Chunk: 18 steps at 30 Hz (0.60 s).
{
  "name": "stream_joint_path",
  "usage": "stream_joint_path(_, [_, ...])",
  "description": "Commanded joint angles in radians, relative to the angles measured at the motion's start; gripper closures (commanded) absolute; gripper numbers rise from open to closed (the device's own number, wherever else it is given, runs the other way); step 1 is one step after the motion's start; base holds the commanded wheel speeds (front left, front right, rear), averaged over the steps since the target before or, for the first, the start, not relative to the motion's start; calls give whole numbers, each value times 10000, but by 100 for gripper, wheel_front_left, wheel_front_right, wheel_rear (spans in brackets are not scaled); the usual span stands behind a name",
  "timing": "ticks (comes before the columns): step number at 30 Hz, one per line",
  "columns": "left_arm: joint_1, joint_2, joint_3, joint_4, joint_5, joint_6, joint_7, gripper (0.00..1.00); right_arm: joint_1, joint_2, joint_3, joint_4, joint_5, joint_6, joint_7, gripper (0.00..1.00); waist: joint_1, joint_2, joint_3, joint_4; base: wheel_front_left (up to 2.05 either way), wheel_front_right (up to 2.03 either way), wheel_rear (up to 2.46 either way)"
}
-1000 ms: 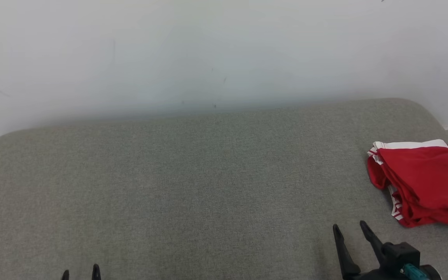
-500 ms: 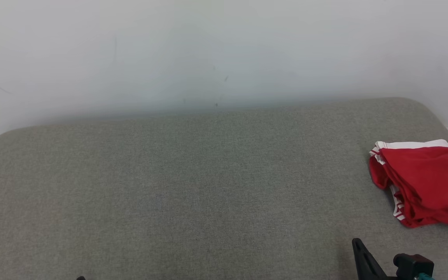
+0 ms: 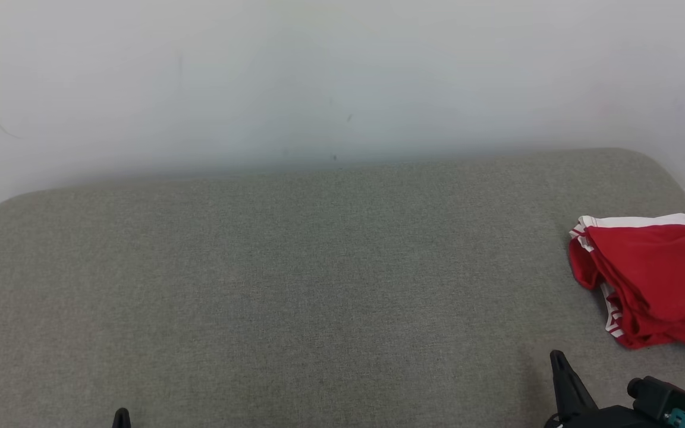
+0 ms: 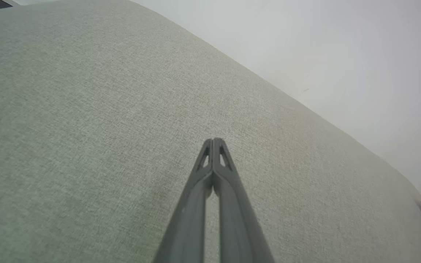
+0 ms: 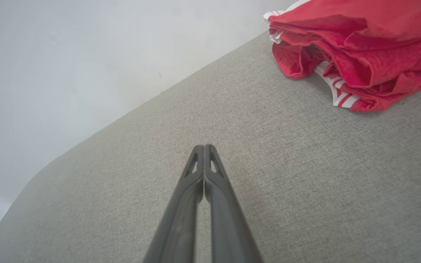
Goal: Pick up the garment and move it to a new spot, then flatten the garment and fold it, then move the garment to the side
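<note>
Left gripper [image 3: 121,418], fingers pressed together and holding nothing, shows just its dark tip above the near edge of the grey fabric-covered bench [image 3: 295,285]. The pose reads as parked rather than working. Its wrist view has the closed fingers angled low over bare cloth, well apart from anything to grasp. Beyond the broad open middle of the bench, a pale wall [image 3: 319,77] rises behind. Farther right, the right gripper [image 3: 558,361] is likewise shut and empty. Its fingers rise from the lower edge and lean slightly left, near the garment but clear of it. At far right, the red garment [image 3: 651,279] with white trim lies in a loose, layered bundle close to the bench's right edge, partly cut off by the frame. The layers look roughly folded rather than spread. With both arms drawn low and empty, the bundle seems either set aside or awaiting pickup; which of the two cannot be told. Any fresh grasp would fall most naturally to the right arm, the nearer one.
</note>
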<state>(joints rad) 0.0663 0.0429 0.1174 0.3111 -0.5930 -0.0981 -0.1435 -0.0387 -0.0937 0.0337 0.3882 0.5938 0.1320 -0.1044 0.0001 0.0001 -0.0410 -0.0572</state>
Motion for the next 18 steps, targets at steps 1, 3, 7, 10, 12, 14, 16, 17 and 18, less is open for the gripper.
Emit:
stream_joint_path(1, [-291,54,6,-186,-412,-47,85,100,-239,12,-92,-207,424,-5,75,100,-1,-1,7,9,0,0,0])
stream_joint_path(3, [-338,55,5,-203,-725,-58,164,100,-257,25,-134,-248,728,-5,140,100,-1,-1,16,21,0,0,0])
stream_joint_path(7, [-436,58,2,-235,-1315,-70,314,100,-294,51,-218,-325,1318,-6,264,100,-1,-1,33,43,0,0,0])
stream_joint_path(10, [-497,60,0,-258,-1735,-82,421,100,-321,70,-281,-382,1743,-7,355,100,-1,-1,47,61,0,0,0])
stream_joint_path(12, [-544,62,0,-274,-2024,-91,493,100,-336,82,-321,-420,2024,-7,422,100,-1,-1,55,72,0,0,0])
stream_joint_path(14, [-589,63,-2,-288,-2276,-100,565,100,-352,93,-359,-454,2287,-8,477,100,-1,-1,64,83,0,0,0])
stream_joint_path(16, [-611,63,-2,-297,-2414,-105,594,100,-360,99,-378,-473,2420,-8,508,100,-1,-1,69,89,0,0,0])
stream_joint_path(17, [-634,64,-2,-304,-2556,-110,631,100,-367,105,-398,-489,2554,-8,532,100,-1,-1,73,95,0,0,0])
stream_joint_path(18, [-654,65,-3,-311,-2686,-115,663,100,-370,111,-416,-507,2686,-8,562,100,-1,-1,77,100,0,0,0])
